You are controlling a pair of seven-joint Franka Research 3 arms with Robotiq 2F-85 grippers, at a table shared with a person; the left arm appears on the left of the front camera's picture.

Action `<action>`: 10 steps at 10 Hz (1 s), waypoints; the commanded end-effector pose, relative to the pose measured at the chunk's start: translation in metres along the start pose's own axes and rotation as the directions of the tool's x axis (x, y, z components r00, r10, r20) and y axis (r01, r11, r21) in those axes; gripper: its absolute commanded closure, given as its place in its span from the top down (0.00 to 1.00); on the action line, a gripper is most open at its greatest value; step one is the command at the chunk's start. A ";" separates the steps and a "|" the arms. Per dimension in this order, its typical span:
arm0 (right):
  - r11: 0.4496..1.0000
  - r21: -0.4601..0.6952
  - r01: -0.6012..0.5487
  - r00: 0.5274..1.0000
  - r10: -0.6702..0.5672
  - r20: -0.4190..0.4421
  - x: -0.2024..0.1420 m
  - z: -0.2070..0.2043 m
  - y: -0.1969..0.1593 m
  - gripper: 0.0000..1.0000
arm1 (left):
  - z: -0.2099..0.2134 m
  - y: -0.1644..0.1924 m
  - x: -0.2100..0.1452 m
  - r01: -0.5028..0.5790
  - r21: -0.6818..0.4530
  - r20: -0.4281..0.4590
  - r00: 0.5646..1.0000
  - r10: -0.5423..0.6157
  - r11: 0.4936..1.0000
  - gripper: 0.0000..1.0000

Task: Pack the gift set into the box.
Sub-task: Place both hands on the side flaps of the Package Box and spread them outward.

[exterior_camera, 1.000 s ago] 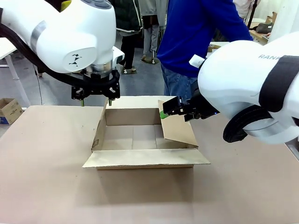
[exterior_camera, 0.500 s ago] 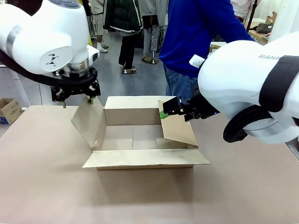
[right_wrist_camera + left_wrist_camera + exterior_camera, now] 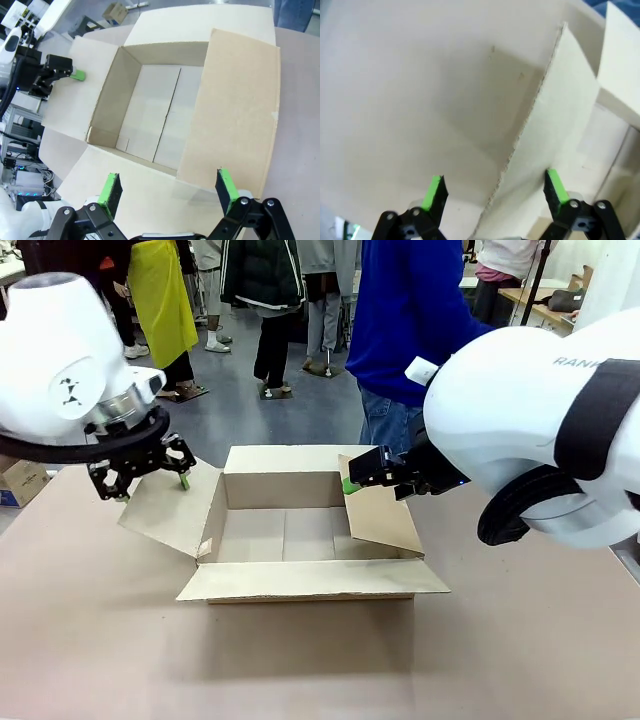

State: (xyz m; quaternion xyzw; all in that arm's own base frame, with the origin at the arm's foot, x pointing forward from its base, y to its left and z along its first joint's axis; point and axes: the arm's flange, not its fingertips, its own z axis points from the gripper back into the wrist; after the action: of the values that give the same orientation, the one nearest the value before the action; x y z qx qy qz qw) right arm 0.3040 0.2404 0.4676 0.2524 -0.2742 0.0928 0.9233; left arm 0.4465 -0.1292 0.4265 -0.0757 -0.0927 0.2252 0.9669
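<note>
Change: the left flap (image 3: 165, 512) stood upright at the carton's left wall a second ago. It now slopes out and down toward the table (image 3: 100, 650), and the left gripper (image 3: 150, 483) has swung left and lower with it.
Unchanged: the right gripper (image 3: 352, 480) stays at the far top corner of the right flap (image 3: 385, 520), which leans as it did before.
Meaning: we judge the mouth is nearly cleared, with three flaps spread out. The right flap tips inward over the opening and probably needs folding back before anything goes in.
Left jaws: apart in the left wrist view. The flap's raw edge runs up between the green pads (image 3: 434, 192), which straddle it without pinching.
Right jaws: apart in the right wrist view, with the right flap's edge lying between them.
Box: the brown corrugated carton (image 3: 285, 490) sits mid-table, its long side facing us and its far side just in front of the person in blue (image 3: 410, 310).
Inside: we see a bare cardboard floor of two bottom flaps meeting at a centre seam (image 3: 167, 115). Nothing is packed yet.
Material: matte tan board with fluting visible along the cut edges. It is stiff enough that the flaps hold their angle.
Shape: a shallow rectangular tray of straight walls, with the near flap (image 3: 310, 580) lying flat and the far flap (image 3: 290, 458) folded back.
</note>
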 end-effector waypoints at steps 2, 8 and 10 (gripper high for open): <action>1.000 -0.002 0.006 1.000 -0.006 0.012 0.002 0.001 -0.001 1.00 | -0.009 0.054 0.010 0.010 -0.199 -0.088 0.996 -0.029 0.980 1.00; 1.000 0.000 0.000 1.000 0.000 0.000 0.000 0.000 0.000 1.00 | -0.010 0.034 0.011 -0.012 -0.105 -0.059 0.998 0.006 0.994 1.00; 0.970 -0.233 -0.069 0.984 0.027 -0.178 0.045 -0.015 0.066 1.00 | -0.010 0.034 0.011 -0.012 -0.105 -0.059 0.998 0.006 0.994 1.00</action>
State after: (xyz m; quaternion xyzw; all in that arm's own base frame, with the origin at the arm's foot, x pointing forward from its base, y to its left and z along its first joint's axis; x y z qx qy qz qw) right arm 0.3115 0.2716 0.4783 0.1921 -0.2529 0.1107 0.9418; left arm 0.4420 -0.0954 0.4086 -0.1415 -0.0743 0.2149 0.9635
